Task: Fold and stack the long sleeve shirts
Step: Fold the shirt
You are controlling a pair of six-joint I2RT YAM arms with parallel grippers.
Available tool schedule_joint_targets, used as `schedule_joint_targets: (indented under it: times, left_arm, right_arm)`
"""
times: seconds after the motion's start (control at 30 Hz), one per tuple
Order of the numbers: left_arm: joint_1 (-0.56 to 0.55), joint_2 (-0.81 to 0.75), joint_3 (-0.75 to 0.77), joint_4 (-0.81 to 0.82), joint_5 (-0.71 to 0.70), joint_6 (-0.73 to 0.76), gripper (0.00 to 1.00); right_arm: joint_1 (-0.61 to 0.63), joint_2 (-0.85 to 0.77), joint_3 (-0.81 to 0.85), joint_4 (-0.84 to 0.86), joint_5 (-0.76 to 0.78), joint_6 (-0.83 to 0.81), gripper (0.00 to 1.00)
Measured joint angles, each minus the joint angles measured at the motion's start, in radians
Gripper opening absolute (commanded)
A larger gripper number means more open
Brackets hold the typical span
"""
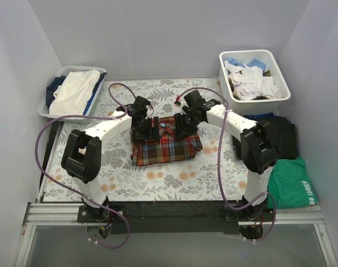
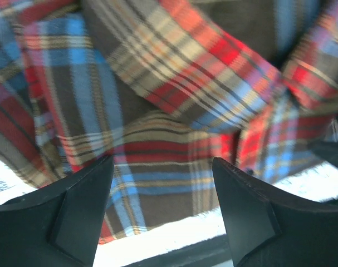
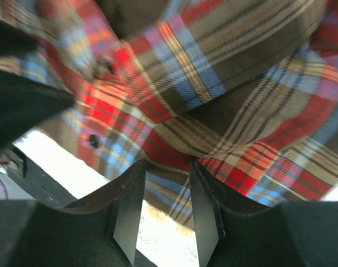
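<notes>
Both jaws hang open and empty, the left wider, just above the far side of the folded red-and-blue plaid flannel shirt (image 1: 166,149), lying long left to right.

Plain white walls (image 1: 157,39), floral-patterned table (image 1: 174,181), aluminium rail (image 1: 52,214) along near edge, even light
</notes>
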Motion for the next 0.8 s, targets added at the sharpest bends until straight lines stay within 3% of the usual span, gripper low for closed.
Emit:
schedule_joint_targets:
  times: [0.27,0.67,0.73,0.8]
  left_arm:
    - [0.000,0.063,-0.016,-0.011,-0.122,-0.022,0.72]
    - [0.000,0.062,-0.004,-0.042,-0.169,-0.025,0.75]
    - [0.000,0.043,0.023,-0.054,-0.182,-0.024,0.84]
    - [0.001,0.023,0.049,-0.060,-0.192,-0.021,0.87]
  right_arm:
    - [-0.004,0.093,-0.085,0.005,-0.014,-0.002,0.44]
    - [-0.014,0.033,-0.085,0.004,0.033,0.013,0.45]
    - [-0.033,-0.003,-0.085,0.004,0.045,0.013,0.47]
    - [-0.055,-0.042,-0.087,0.004,0.051,0.013,0.62]
